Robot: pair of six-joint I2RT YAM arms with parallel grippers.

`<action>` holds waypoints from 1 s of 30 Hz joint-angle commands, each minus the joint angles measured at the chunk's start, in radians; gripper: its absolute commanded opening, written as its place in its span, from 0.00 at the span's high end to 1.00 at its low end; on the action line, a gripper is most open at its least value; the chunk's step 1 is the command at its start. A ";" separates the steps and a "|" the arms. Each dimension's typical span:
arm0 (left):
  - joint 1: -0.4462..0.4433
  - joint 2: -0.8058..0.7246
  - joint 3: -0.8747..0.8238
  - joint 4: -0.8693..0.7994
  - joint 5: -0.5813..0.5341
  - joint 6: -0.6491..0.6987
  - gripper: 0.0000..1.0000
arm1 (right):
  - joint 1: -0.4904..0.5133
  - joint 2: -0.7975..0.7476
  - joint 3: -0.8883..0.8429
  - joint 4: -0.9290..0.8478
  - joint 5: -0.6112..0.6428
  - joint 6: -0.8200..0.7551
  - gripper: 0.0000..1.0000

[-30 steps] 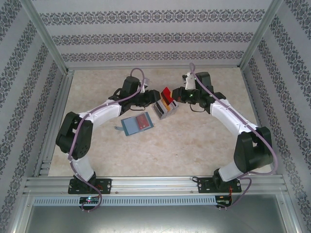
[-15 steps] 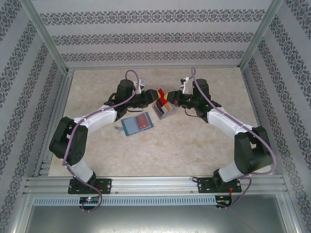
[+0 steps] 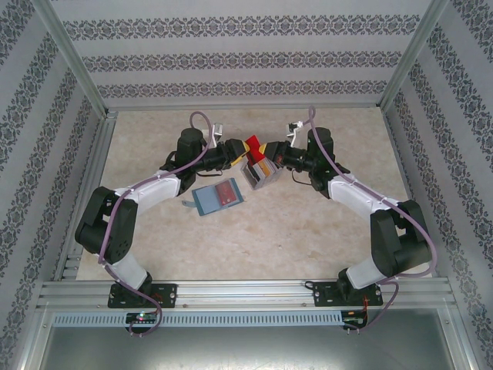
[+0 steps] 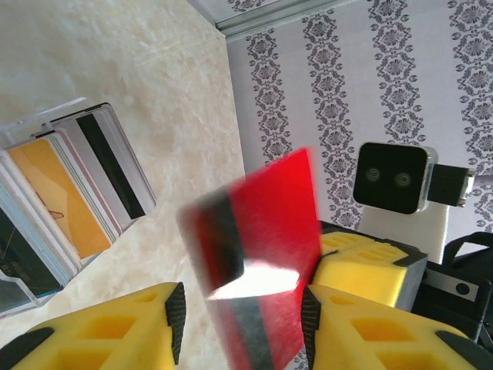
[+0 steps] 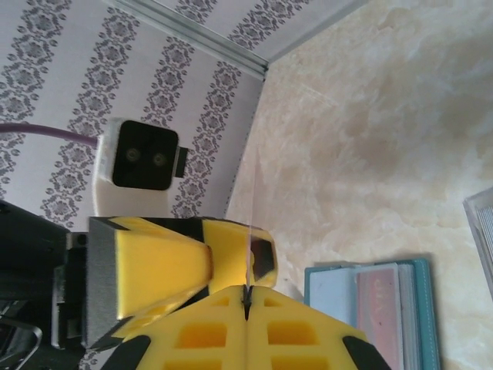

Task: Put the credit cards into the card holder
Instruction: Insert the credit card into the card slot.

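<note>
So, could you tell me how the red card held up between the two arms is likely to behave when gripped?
Probably stiff: the red card stands straight from the right fingers without drooping. Likely light: edge-on in the right wrist view it is a mere line. Its glossy glare hints it could slip.

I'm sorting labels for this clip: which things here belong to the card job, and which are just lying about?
Belongs to the job:
red credit card, held aloft
other credit cards, standing in the clear plastic tray
teal card holder, lying flat

Lying about:
that tray, merely storing cards
</note>
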 commanded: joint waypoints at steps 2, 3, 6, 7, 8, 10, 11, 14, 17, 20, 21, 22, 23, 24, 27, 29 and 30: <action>0.011 -0.019 -0.014 0.063 0.030 -0.024 0.54 | -0.003 -0.009 -0.017 0.083 0.023 0.021 0.93; 0.011 -0.020 -0.016 0.068 0.029 -0.026 0.54 | -0.003 -0.008 -0.016 0.085 0.024 0.025 0.93; 0.011 -0.025 -0.019 0.077 0.030 -0.032 0.54 | 0.004 0.007 -0.006 0.090 0.009 0.032 0.93; 0.011 -0.025 -0.020 0.082 0.031 -0.036 0.55 | 0.008 0.013 -0.005 0.090 0.008 0.033 0.93; 0.011 -0.024 -0.018 0.090 0.033 -0.039 0.55 | 0.013 0.018 -0.002 0.091 0.008 0.034 0.93; 0.011 -0.023 -0.014 0.092 0.035 -0.040 0.57 | 0.021 0.028 0.000 0.097 0.005 0.040 0.93; 0.011 -0.023 -0.012 0.091 0.034 -0.038 0.57 | 0.024 0.032 0.001 0.099 0.003 0.042 0.93; 0.011 -0.022 -0.009 0.093 0.032 -0.040 0.61 | 0.032 0.038 0.005 0.097 0.001 0.041 0.93; 0.013 -0.023 -0.003 0.094 0.033 -0.037 0.69 | 0.034 0.038 -0.001 0.099 0.004 0.043 0.93; 0.012 -0.035 -0.005 0.075 0.020 -0.024 0.81 | 0.031 0.030 -0.012 0.094 0.015 0.038 0.93; 0.012 -0.039 -0.005 0.064 0.017 -0.020 0.86 | 0.030 0.029 -0.014 0.092 0.017 0.036 0.93; 0.013 -0.043 -0.006 0.057 0.013 -0.014 0.89 | 0.031 0.027 -0.015 0.090 0.018 0.034 0.93; 0.012 -0.047 -0.011 0.052 0.008 -0.010 0.94 | 0.030 0.027 -0.015 0.087 0.020 0.032 0.93; 0.012 -0.052 -0.015 0.042 0.004 -0.005 0.98 | 0.030 0.030 -0.016 0.084 0.019 0.031 0.92; 0.015 -0.064 -0.019 -0.002 -0.004 0.016 1.00 | 0.033 0.039 -0.015 0.078 0.021 0.029 0.89; 0.021 -0.077 -0.025 -0.044 -0.007 0.037 1.00 | 0.036 0.042 -0.014 0.063 0.023 0.017 0.83; 0.025 -0.086 -0.030 -0.074 -0.008 0.054 1.00 | 0.037 0.042 -0.015 0.052 0.026 0.009 0.79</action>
